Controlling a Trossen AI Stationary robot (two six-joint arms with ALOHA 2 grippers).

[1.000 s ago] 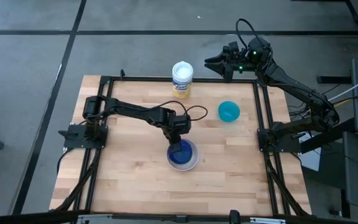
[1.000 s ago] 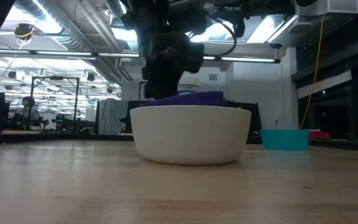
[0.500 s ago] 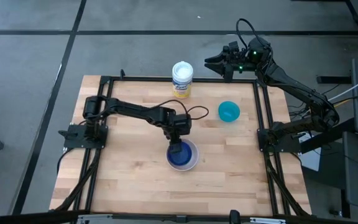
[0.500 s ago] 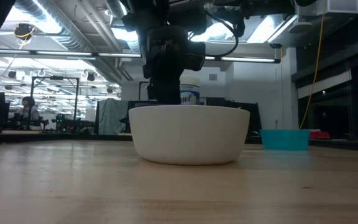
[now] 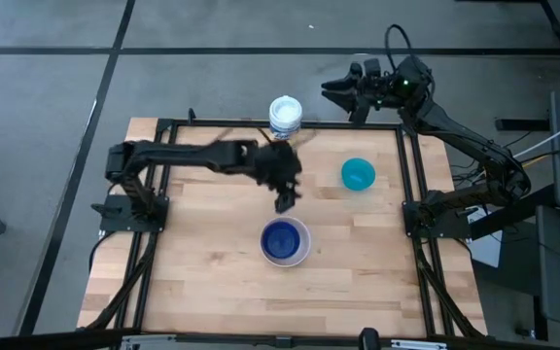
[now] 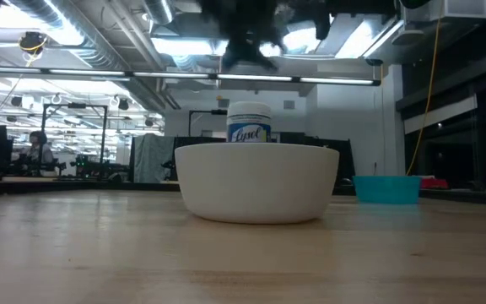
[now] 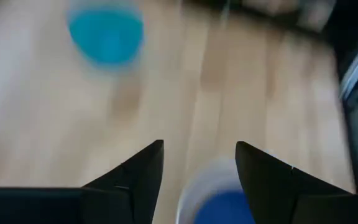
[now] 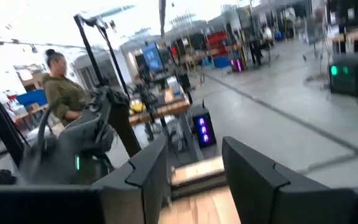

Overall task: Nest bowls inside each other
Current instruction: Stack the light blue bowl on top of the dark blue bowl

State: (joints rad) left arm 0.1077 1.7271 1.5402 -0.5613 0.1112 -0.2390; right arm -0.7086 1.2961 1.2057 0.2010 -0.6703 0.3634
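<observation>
The white bowl (image 5: 287, 242) sits mid-counter with the dark blue bowl (image 5: 282, 240) nested inside; the teal bowl (image 5: 358, 174) stands apart. The left pincer (image 5: 285, 202) hangs spread and empty above the pale wooden counter (image 5: 202, 272). Behind it lies an open workshop.

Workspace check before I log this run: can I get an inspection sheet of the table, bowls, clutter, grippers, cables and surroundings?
Surface: wooden table, black frame around it.
Job's things: dark blue plastic bowl sits inside the larger white bowl; small teal bowl stands apart. No other bowls seen.
Clutter: white cylindrical canister at the far edge.
Grippers: left gripper open, empty, above the table between canister and white bowl; right gripper open, empty, beyond the far edge.
Cables: black loop on the right arm.
Surroundings: person in the room behind.
</observation>
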